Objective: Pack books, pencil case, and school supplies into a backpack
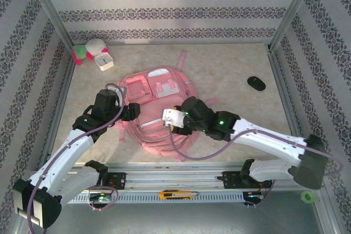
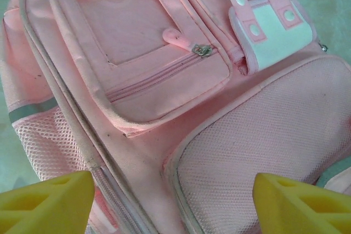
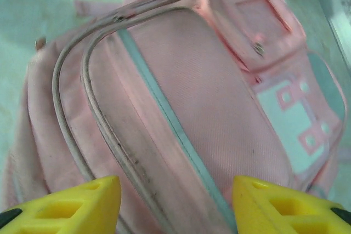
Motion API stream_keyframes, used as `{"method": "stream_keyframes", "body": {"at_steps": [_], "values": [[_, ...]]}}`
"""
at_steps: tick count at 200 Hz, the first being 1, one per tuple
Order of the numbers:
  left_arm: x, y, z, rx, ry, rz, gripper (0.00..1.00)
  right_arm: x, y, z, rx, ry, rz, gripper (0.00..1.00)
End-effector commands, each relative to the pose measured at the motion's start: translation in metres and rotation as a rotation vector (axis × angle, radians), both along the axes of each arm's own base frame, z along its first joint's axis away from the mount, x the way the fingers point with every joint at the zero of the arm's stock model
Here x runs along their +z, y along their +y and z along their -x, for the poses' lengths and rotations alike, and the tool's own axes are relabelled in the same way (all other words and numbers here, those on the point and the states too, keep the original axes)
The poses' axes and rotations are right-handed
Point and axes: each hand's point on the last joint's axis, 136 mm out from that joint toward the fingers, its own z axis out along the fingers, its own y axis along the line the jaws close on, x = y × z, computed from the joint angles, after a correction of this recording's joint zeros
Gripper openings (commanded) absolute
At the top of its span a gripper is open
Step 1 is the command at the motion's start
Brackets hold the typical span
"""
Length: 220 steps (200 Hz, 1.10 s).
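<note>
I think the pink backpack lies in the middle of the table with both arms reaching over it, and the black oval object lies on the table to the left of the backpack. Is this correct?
Not quite. The black oval object lies on the table to the right of the backpack, not the left. The top external view shows this. The rest is right.

Soft pink backpack (image 1: 153,130) lies flat on the table (image 1: 230,80), front up; small front pocket zipped.
</note>
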Motion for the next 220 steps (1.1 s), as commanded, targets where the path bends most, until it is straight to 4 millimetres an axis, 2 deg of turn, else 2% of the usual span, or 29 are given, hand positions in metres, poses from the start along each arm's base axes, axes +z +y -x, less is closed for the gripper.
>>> {"method": "stream_keyframes", "body": {"at_steps": [1, 31, 57, 126, 136, 147, 160, 196, 207, 220], "values": [[0.014, 0.0, -0.003, 0.022, -0.034, 0.069, 0.76, -0.009, 0.022, -0.001, 0.257, -0.184, 0.131, 0.53], [0.017, 0.003, -0.002, 0.031, -0.042, 0.08, 0.76, -0.039, 0.038, 0.003, 0.395, -0.196, 0.206, 0.53], [0.019, 0.005, -0.001, 0.034, -0.049, 0.077, 0.76, -0.054, 0.043, 0.007, 0.449, -0.186, 0.239, 0.53], [0.015, 0.006, -0.003, 0.049, -0.045, 0.105, 0.76, -0.093, 0.047, -0.015, 0.438, -0.308, 0.314, 0.45], [0.015, 0.008, -0.003, 0.051, -0.046, 0.104, 0.76, -0.095, 0.047, -0.019, 0.43, -0.342, 0.319, 0.4], [0.015, 0.008, -0.003, 0.043, -0.048, 0.099, 0.74, -0.09, 0.048, -0.024, 0.413, -0.376, 0.306, 0.25], [0.014, 0.004, -0.003, 0.004, -0.056, 0.103, 0.71, -0.081, 0.047, -0.024, 0.418, -0.395, 0.292, 0.0], [0.008, -0.026, 0.007, -0.262, -0.136, 0.096, 0.63, -0.048, 0.024, -0.023, 0.437, -0.351, 0.238, 0.0], [0.015, -0.042, 0.014, -0.419, -0.22, 0.078, 0.53, -0.035, 0.015, -0.024, 0.429, -0.321, 0.208, 0.0], [0.029, -0.058, 0.026, -0.625, -0.362, 0.02, 0.47, -0.022, 0.003, -0.03, 0.405, -0.29, 0.178, 0.0]]}}
